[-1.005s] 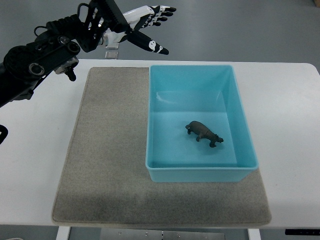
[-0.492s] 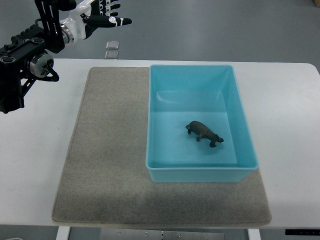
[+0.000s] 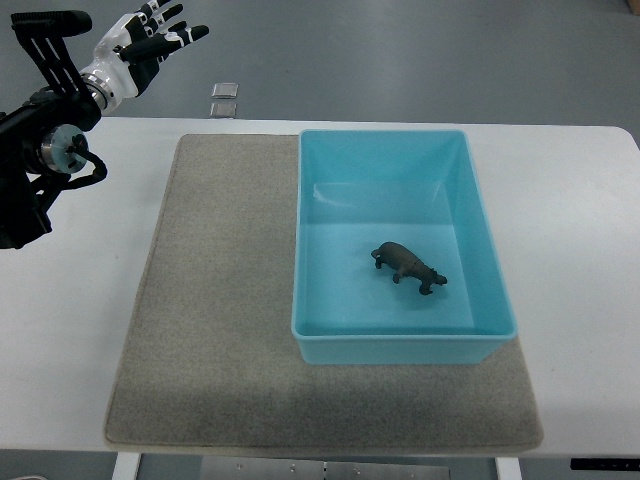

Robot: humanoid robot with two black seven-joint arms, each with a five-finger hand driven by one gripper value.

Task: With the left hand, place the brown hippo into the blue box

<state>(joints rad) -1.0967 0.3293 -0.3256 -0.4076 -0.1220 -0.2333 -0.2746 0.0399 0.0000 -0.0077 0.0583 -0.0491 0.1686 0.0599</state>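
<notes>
Left hand (image 3: 140, 45): far upper left, fingers (image 3: 172, 22) spread and relaxed, holding nothing; pulled back leftward from its spot near the box's far-left corner a second ago, further left again than half a second ago.
Left arm (image 3: 45, 150): black linkage along the left edge, lower part cut off by the frame.
Grey mat (image 3: 220, 300): flat on the white table (image 3: 70, 330), to the right of and below the fingers; bare on its left half.
Small grey squares (image 3: 225, 98): two, on the floor beyond the table's far edge, right of the fingers; too small to identify.
Blue box (image 3: 400, 345): on the mat's right half, well right of and below the fingers; unmoved across all three frames.
Brown hippo (image 3: 408, 265): on the box floor, right of centre, on its feet, head toward the lower right; well apart from the fingers; same spot and pose as in both earlier frames.
Meaning for task: hippo already in the box, hand released and retreating; judged as placement done, only arm withdrawal left.
Right hand: not in view.
Hidden or unclear: palm side of left hand turned away; thumb hard to separate from the other digits; contact of hippo's feet with the box floor not resolvable, though lying low and steady.
</notes>
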